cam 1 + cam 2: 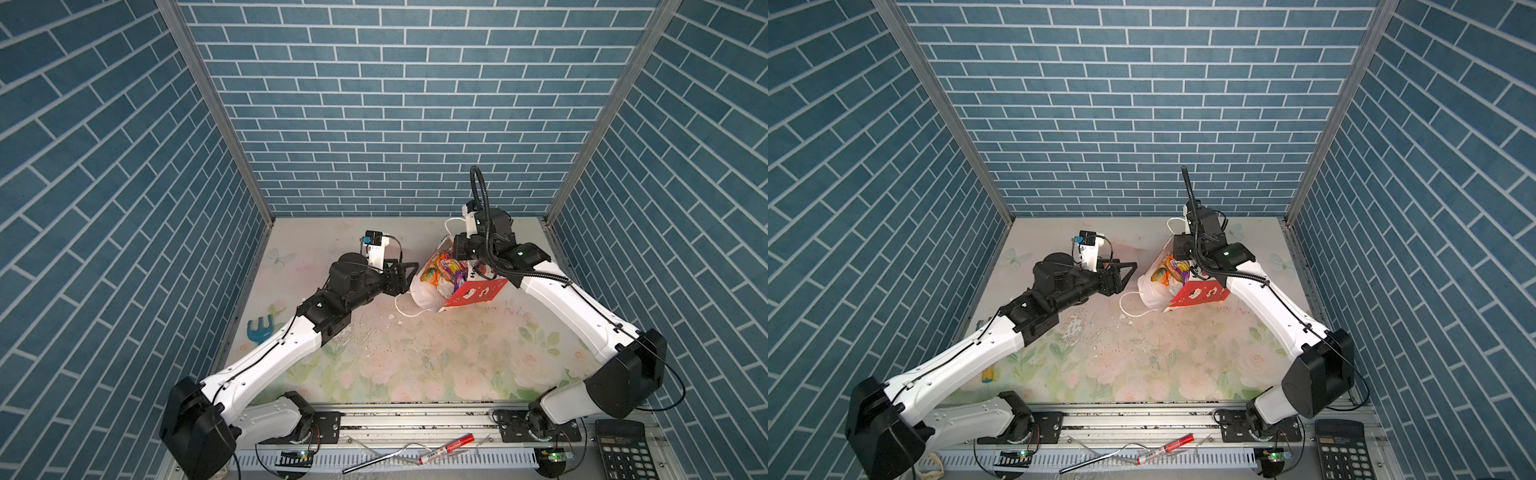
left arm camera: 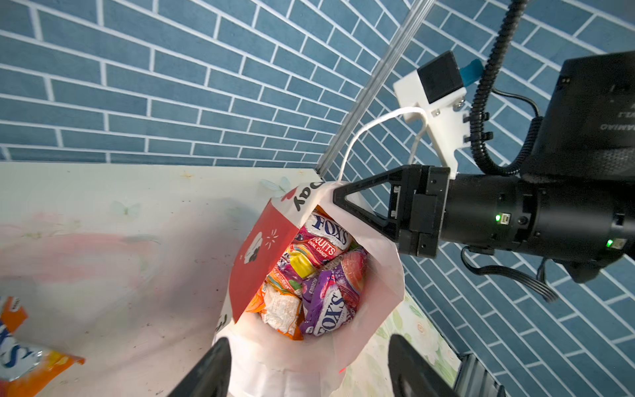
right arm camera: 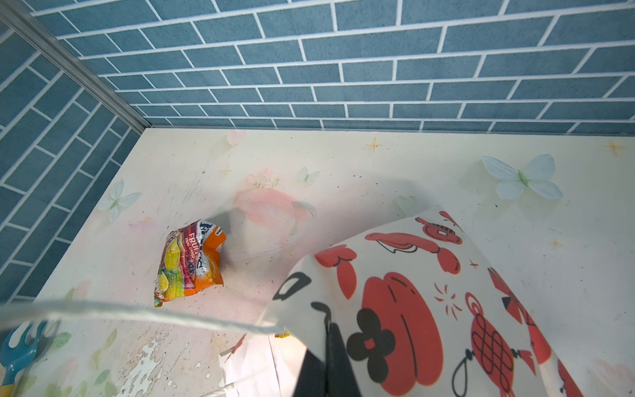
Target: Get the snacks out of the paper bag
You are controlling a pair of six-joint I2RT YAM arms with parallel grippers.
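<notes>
The paper bag [image 1: 478, 293] [image 1: 1200, 295] leans toward the left with its mouth open. Several snacks [image 1: 440, 270] [image 2: 319, 275] fill it, among them purple and orange Fox's packets. My right gripper [image 2: 335, 197] [image 3: 326, 340] is shut on the bag's far rim and holds it up by a white face with red prints [image 3: 412, 309]. My left gripper [image 1: 409, 279] [image 1: 1127, 277] is open just short of the mouth, with nothing between its fingers [image 2: 213, 371]. One orange Fox's packet [image 3: 190, 263] [image 2: 24, 343] lies on the table, left of the bag.
A blue toy rake [image 1: 259, 331] [image 3: 17, 347] lies by the left wall. The bag's white cord handle [image 1: 405, 311] trails on the floral tabletop [image 1: 415, 357]. A red marker [image 1: 446, 449] and a calculator [image 1: 623, 451] sit on the front rail. Brick-pattern walls enclose three sides.
</notes>
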